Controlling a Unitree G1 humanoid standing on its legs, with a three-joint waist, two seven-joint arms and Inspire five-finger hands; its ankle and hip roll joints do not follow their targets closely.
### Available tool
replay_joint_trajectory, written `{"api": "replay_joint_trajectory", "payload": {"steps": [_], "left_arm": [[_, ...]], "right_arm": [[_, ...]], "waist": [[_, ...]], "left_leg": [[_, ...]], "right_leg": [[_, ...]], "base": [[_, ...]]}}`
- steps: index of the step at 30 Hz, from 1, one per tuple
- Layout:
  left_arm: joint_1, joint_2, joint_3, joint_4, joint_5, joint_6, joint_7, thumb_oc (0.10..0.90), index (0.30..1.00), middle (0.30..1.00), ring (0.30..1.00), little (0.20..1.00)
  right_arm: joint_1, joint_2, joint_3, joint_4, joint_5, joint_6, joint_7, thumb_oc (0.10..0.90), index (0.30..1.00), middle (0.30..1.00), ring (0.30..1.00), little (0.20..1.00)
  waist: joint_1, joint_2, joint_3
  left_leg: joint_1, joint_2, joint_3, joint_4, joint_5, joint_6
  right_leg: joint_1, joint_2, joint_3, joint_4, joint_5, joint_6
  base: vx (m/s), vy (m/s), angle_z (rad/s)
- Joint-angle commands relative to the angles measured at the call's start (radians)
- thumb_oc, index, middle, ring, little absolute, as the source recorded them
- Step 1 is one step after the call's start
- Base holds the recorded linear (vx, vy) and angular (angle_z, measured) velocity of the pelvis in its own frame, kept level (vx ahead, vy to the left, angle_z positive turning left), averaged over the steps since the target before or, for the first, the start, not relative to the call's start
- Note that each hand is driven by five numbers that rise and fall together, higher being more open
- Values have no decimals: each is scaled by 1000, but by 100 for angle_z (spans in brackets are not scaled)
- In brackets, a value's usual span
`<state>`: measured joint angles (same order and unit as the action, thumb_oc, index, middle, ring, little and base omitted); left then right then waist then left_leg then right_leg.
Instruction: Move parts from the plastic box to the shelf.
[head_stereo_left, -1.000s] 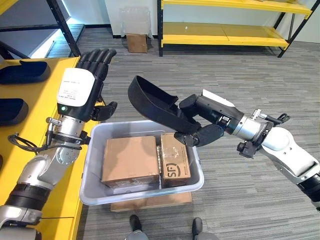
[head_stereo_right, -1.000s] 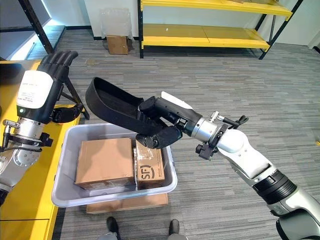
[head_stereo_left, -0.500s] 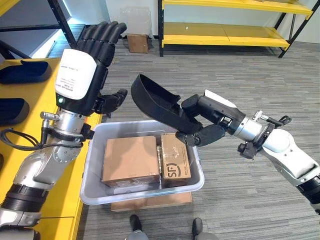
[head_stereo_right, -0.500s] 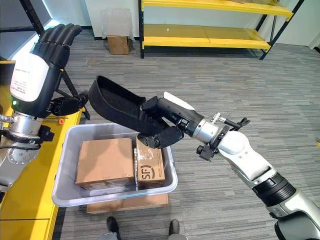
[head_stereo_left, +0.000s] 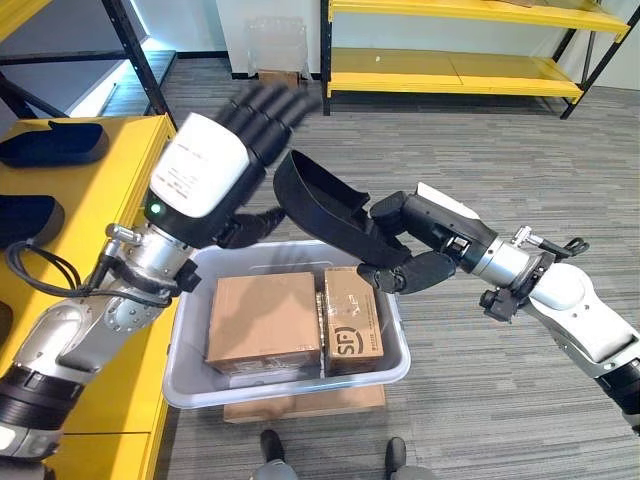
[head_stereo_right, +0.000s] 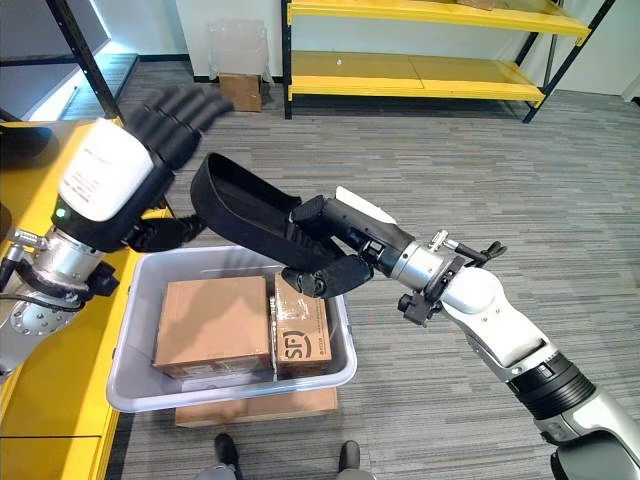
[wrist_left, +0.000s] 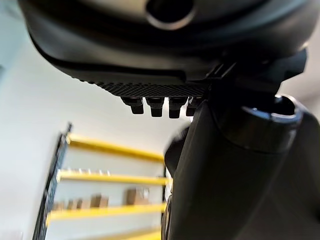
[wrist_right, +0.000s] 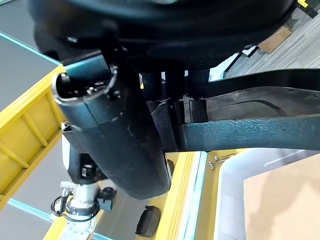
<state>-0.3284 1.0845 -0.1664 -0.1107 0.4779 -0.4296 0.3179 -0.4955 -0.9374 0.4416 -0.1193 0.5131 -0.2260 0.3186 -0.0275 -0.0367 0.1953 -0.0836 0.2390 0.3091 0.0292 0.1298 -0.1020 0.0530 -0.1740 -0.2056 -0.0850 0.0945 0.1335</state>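
While the black part (head_stereo_left: 322, 205) hangs in the air above the far rim of the plastic box (head_stereo_left: 190, 385), the chief risk, as I judge it, lies on the yellow shelf (head_stereo_left: 95, 190) to the box's left: the part is long and must swing across that way, and its free end could clip the shelf edge or knock the dark parts (head_stereo_left: 50, 145) already lying there. That shelf is the largest thing beside the box. The box itself is grey and sits on a flat piece of cardboard, with two cardboard cartons (head_stereo_left: 263, 320) packed side by side inside it, so a dropped part would land on them rather than on the shelf. A second hazard is the handover: the left hand (head_stereo_left: 205, 180), fingers spread and released, is raised over the box's left far corner, just beside the part's upper end, and a mistimed reach could bump it loose. The part is a curved, trough-like shell, matte black, tilted upward away from the right hand (head_stereo_left: 405, 255), whose fingers and thumb are clenched round its lower end.
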Motion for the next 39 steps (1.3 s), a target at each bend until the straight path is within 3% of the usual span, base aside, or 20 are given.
{"api": "replay_joint_trajectory", "payload": {"steps": [1, 11, 18, 27, 39], "left_arm": [[-29, 52, 21, -20, -49, -23, 23, 900, 1000, 1000, 1000, 1000], [-12, 97, -13, -98, -76, -54, -15, 900, 1000, 1000, 1000, 1000], [-38, 87, -17, -130, -99, -58, -15, 900, 1000, 1000, 1000, 1000], [-223, 73, -161, -159, -81, -68, -20, 900, 1000, 1000, 1000, 1000], [-337, 129, -337, -104, 9, -75, -36, 900, 1000, 1000, 1000, 1000]], "right_arm": [[-40, 9, -129, -82, 50, -137, -45, 400, 300, 300, 300, 300], [-23, -9, -138, -91, 52, -146, -44, 400, 300, 300, 300, 300], [-13, -11, -141, -96, 53, -147, -44, 400, 300, 300, 300, 300], [-44, -16, -103, -98, 64, -142, -34, 400, 300, 300, 300, 300], [-90, -24, -57, -91, 62, -152, -40, 400, 300, 300, 300, 300]], "waist": [[0, -21, -114], [1, -20, -109], [0, -21, -110], [-13, -23, -116], [-26, -20, -120]], "left_leg": [[-40, 112, -47, 65, 0, -95], [-46, 111, -48, 71, -2, -94], [-50, 111, -53, 74, -1, -95], [-50, 115, -53, 77, -2, -96], [-43, 116, -45, 74, -1, -97]], "right_leg": [[118, -66, -4, 30, -125, 55], [121, -68, -8, 29, -124, 57], [120, -64, -9, 32, -128, 55], [121, -65, -3, 32, -128, 56], [116, -66, 5, 33, -125, 59]], "base": [[0, 0, 0], [0, 0, 0], [0, 0, 0], [0, -1, 2], [0, 0, 0]]}}
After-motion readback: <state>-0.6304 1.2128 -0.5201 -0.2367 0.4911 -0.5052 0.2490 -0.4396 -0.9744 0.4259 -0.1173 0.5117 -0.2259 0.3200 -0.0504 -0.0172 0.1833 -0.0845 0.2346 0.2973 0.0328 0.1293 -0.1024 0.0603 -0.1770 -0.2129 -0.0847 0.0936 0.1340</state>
